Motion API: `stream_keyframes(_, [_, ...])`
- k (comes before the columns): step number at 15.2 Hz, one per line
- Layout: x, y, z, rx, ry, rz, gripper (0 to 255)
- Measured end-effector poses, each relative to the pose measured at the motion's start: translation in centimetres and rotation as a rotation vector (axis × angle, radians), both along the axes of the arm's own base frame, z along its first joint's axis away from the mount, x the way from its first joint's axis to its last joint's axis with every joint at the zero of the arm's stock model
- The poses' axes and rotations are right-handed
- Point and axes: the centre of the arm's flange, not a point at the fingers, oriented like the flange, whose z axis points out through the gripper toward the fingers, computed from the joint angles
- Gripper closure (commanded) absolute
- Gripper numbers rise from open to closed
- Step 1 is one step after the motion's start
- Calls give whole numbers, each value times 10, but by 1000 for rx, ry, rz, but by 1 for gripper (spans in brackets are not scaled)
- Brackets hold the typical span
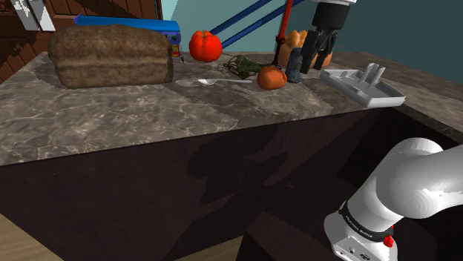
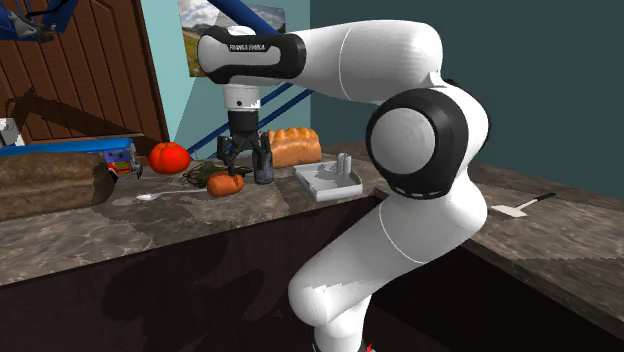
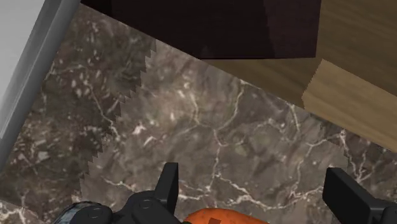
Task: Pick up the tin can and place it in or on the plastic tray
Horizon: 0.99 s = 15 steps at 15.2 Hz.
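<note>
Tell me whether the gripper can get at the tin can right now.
Probably yes: the open gripper hangs close by the can, and nothing covers the can. The orange fruit beside it may crowd a finger.

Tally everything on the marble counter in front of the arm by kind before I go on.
Bread loaves: 2, large dark loaf and small golden loaf
Round fruits: 2, red fruit and orange fruit
Tin can: 1
White tray: 1
White spoon: 1
Blue box: 1
Dark green object: 1
Total: 9
</note>
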Motion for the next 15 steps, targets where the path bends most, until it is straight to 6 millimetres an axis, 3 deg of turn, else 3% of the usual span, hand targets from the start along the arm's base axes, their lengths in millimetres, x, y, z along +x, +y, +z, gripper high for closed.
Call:
stream_keyframes(12, [91,-133,23,21,21,-67,0])
stream_keyframes(15, [106,-154,23,24,25,-78,0])
